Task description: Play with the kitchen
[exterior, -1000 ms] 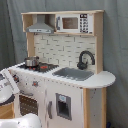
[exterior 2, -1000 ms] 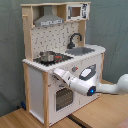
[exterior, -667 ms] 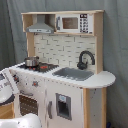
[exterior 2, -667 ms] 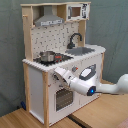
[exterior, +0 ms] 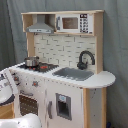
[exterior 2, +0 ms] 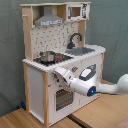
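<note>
Jaws at the kitchen (exterior 2: 50, 75) front, gripper (exterior 2: 56, 73).

The kitchen (exterior 2: 37, 75) looks matt white-painted with bare light-wood edges; its pot (exterior: 31, 61) seems shiny metal.

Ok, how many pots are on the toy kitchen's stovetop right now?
1. A single metal pot sits on the stovetop of the kitchen, on the burner farther from the sink, under the grey hood. Both exterior views show the whole stovetop, so none seems hidden.
</note>
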Tool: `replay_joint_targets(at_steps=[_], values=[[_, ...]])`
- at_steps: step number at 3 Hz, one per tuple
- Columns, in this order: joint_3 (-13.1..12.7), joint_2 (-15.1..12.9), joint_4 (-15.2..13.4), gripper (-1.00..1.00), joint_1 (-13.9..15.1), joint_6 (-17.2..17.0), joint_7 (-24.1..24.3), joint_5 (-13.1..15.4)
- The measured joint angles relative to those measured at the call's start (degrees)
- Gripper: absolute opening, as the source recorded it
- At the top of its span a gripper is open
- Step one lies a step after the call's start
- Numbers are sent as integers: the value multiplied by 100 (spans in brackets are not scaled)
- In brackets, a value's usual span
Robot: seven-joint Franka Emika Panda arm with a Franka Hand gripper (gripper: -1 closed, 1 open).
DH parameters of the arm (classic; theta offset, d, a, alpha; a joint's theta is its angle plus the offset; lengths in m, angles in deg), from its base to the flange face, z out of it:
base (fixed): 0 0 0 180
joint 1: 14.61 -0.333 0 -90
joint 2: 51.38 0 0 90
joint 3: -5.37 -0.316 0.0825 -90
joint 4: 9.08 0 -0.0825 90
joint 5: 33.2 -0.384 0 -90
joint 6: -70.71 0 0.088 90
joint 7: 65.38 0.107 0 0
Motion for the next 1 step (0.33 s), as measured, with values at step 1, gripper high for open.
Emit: replay_joint_targets(at_steps=[1], values=[[95, 3, -234, 100, -434, -25, -65, 10]])
